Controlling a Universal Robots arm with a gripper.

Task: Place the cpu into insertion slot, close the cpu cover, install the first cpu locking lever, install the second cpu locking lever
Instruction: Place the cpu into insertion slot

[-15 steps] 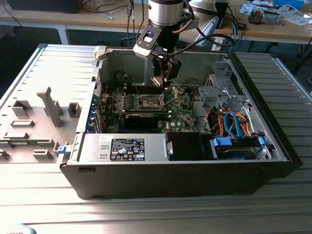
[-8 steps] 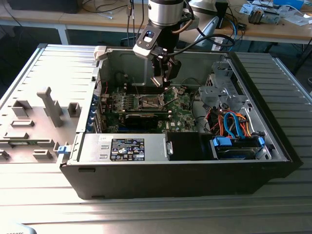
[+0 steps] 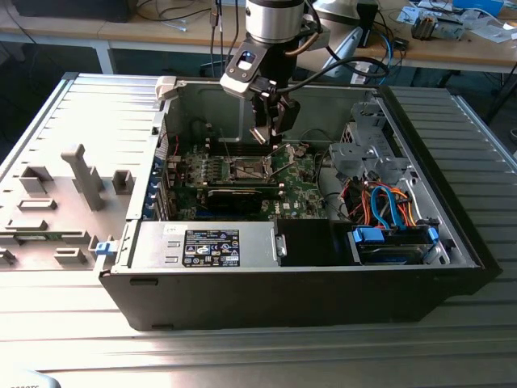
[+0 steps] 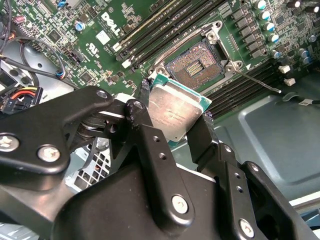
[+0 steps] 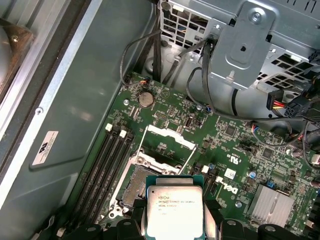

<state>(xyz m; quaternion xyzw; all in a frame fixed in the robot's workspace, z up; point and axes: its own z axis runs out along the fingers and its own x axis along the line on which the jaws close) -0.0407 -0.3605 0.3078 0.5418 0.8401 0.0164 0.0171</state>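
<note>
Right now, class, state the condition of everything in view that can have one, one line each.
cpu, flat square chip with silvery top: held above the board, not seated.
black gripper: shut on the cpu.
insertion slot, silver-rimmed square socket: empty, contacts exposed.
cpu cover, thin silver frame plate: open, raised.
thin silver locking lever: released.

- I see white logo lettering (image 4: 111, 22) on the motherboard (image 4: 90, 52).
- Fine print lines on the cpu (image 5: 174, 212), too small for me to read.
- White sticker (image 5: 44, 148) on the case wall (image 5: 85, 95); black label (image 3: 212, 246) on the power supply (image 3: 157, 242).

Ribbed metal table (image 3: 242, 356), open computer case (image 3: 283, 299), grey blocks (image 3: 85, 174)
</note>
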